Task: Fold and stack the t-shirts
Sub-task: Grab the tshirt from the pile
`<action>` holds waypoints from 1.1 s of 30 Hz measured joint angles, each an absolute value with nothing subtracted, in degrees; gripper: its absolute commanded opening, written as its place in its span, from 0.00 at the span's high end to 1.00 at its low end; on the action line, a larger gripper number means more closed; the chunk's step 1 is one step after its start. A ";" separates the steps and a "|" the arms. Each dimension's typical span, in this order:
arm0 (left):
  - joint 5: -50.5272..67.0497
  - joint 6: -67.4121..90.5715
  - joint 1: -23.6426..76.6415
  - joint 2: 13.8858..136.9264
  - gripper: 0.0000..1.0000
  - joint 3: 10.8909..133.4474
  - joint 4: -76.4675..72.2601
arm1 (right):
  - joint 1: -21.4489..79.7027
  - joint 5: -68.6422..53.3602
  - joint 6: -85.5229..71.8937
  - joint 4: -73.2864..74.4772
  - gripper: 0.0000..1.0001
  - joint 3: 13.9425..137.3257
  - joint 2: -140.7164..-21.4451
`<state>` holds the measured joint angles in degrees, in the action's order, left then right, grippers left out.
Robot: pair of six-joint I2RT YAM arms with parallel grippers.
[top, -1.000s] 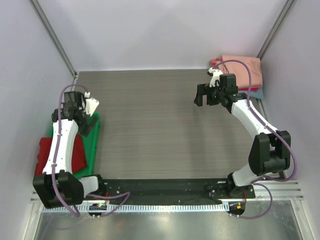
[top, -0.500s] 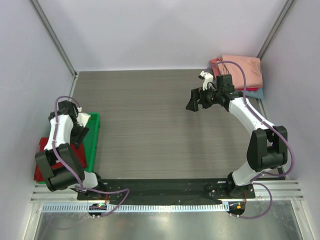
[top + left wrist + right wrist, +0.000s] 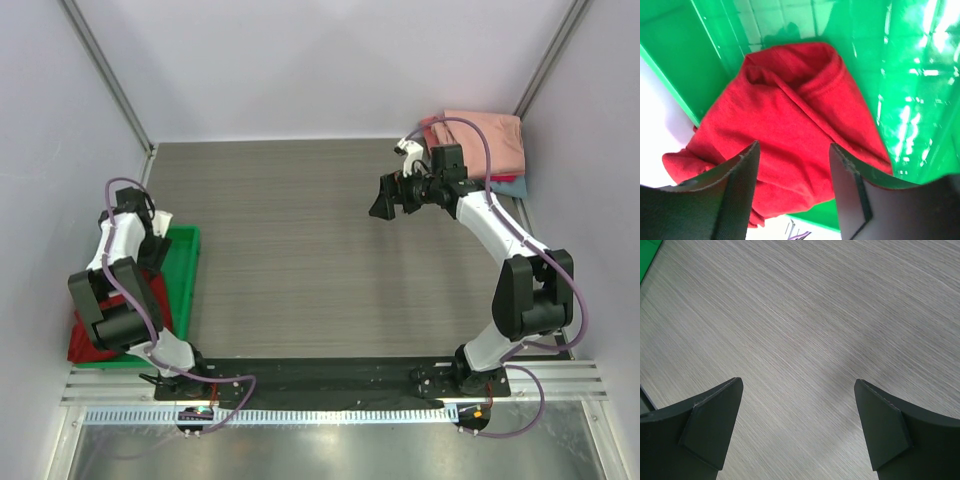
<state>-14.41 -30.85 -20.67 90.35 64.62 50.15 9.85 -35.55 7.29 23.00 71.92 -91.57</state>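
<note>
At the near left of the table (image 3: pixel 280 230), a crumpled red t-shirt (image 3: pixel 790 100) is seen lying in a green tray (image 3: pixel 920 100), one edge spilling over the tray's side. The left tool (image 3: pixel 792 150) is held directly above the cloth with its fingers spread and nothing pinched between them; contact with the cloth cannot be told. Farther back, the right tool (image 3: pixel 797 390) is held over bare table right of centre, its fingers spread wide and empty. In the far right corner, folded shirts are stacked, a salmon-pink t-shirt (image 3: pixel 485 135) on top and a teal t-shirt (image 3: pixel 510 187) showing beneath.
</note>
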 measured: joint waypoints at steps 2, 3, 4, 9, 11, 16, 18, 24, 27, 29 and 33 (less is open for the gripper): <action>-15.22 -30.39 -20.67 91.00 0.49 64.12 48.73 | 10.04 -35.59 7.46 23.24 0.00 72.10 -91.96; -15.55 -30.33 -20.67 91.50 0.49 63.94 48.18 | 10.13 -35.64 7.53 23.27 0.00 72.23 -92.29; -15.68 -30.30 -20.67 92.07 0.50 63.94 47.94 | 10.20 -35.70 7.64 23.35 0.00 72.29 -92.53; -16.10 -29.28 -20.67 96.66 0.55 63.96 47.40 | 10.35 -35.81 8.16 24.18 0.00 72.55 -93.10; -16.10 -28.75 -20.67 98.19 0.56 63.96 47.42 | 10.35 -35.99 8.36 24.29 0.00 72.55 -93.10; -16.03 -27.22 -20.67 99.29 0.78 64.12 47.72 | 10.39 -36.36 8.75 24.51 0.00 72.55 -93.10; -15.75 -26.61 -20.67 99.31 0.83 65.04 48.71 | 10.39 -36.51 8.88 24.51 0.00 72.55 -93.10; -13.85 -24.32 -20.67 98.41 1.00 71.44 52.99 | 10.52 -36.69 9.04 24.53 0.00 72.55 -93.06; -12.49 -23.46 -20.67 96.01 1.00 77.17 56.05 | 11.20 -35.79 9.69 24.73 0.00 72.66 -92.68; -11.49 -22.85 -20.67 93.49 1.00 81.43 56.82 | 12.05 -35.35 10.59 25.15 0.00 73.14 -92.36; -8.78 -22.22 -20.62 88.36 0.52 85.95 57.06 | 13.04 -35.18 11.73 25.32 0.00 75.40 -92.27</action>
<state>-8.78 -22.22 -20.62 88.36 85.95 57.06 13.04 -35.18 11.73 25.32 75.40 -92.27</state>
